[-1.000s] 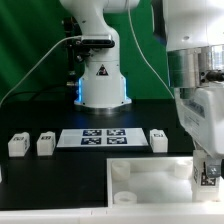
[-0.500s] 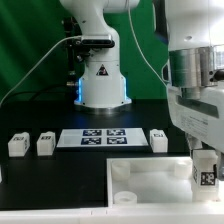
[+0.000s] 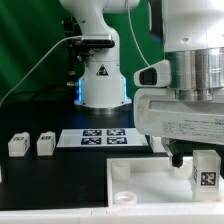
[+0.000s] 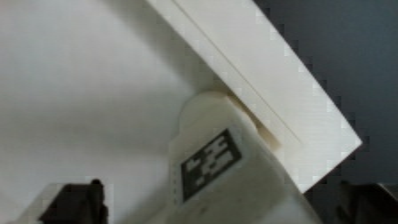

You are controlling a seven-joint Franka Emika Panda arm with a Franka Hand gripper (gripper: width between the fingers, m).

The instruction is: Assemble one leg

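A leg (image 3: pixel 207 172), a stubby white block with a marker tag, stands upright at the near corner of the white tabletop (image 3: pixel 150 185), at the exterior view's right. In the wrist view the leg (image 4: pixel 228 160) stands against the tabletop's edge (image 4: pixel 231 60). My gripper (image 3: pixel 205 160) straddles it from above. In the wrist view the gripper (image 4: pixel 222 208) shows dark fingers (image 4: pixel 75 202) on either side of the leg, with a visible gap on one side. Two more legs (image 3: pixel 17 144) (image 3: pixel 45 144) lie on their sides at the exterior view's left.
The marker board (image 3: pixel 97 137) lies on the black table behind the tabletop. The robot's white base (image 3: pixel 102 80) stands at the back. A round corner socket (image 3: pixel 121 172) shows on the tabletop. My arm's broad hand hides the table behind it at the right.
My hand has turned about its vertical axis and now shows its broad face, partly hiding the leg that lies beside the marker board. The leg at the tabletop's corner stays in place.
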